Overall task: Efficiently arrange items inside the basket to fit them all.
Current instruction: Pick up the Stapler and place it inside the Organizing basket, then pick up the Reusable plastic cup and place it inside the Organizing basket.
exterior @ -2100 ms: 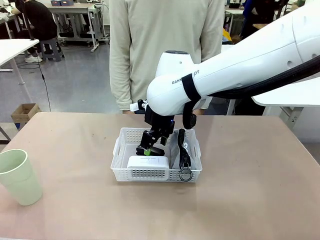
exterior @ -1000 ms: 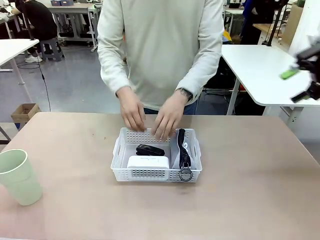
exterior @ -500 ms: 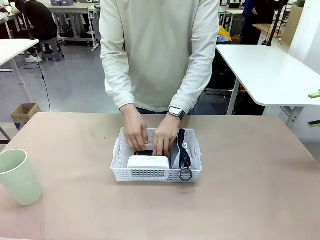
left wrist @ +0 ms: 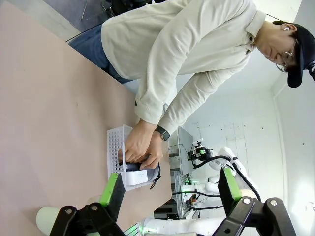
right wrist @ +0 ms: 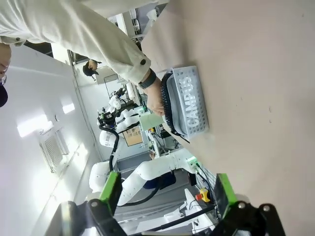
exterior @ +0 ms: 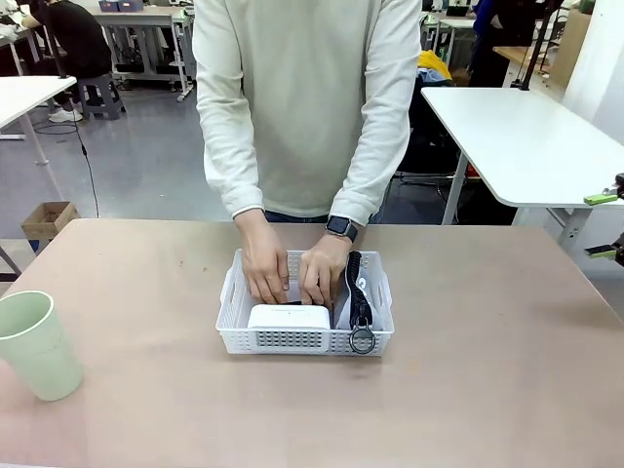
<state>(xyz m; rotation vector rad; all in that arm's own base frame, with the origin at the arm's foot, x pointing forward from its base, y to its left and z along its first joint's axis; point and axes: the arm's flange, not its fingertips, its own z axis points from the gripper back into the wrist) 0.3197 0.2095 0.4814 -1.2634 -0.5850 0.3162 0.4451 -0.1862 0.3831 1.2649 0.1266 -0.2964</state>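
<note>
The white lattice basket (exterior: 234,310) sits mid-table. Inside it, a white box (exterior: 289,317) lies at the near side and the grey pouch (exterior: 345,292) with its black strap and ring stands along the right wall. Both of the person's hands (exterior: 292,275) reach into the basket and cover the black stapler (left wrist: 132,167). The pale green cup (exterior: 39,343) stands alone at the table's near left. My right gripper (exterior: 604,224) hangs open at the far right edge, well clear of the basket. Far from the basket (left wrist: 114,147), my left gripper (left wrist: 170,189) is open and holds nothing. The basket reads "CAMPUS".
The person stands at the table's far side, leaning over the basket. Bare tabletop (exterior: 487,370) surrounds the basket on all sides. A white table (exterior: 517,136) stands behind on the right.
My right arm has pulled out of the basket and off to the right edge. The person's hands came down into the basket and settled over the stapler.
</note>
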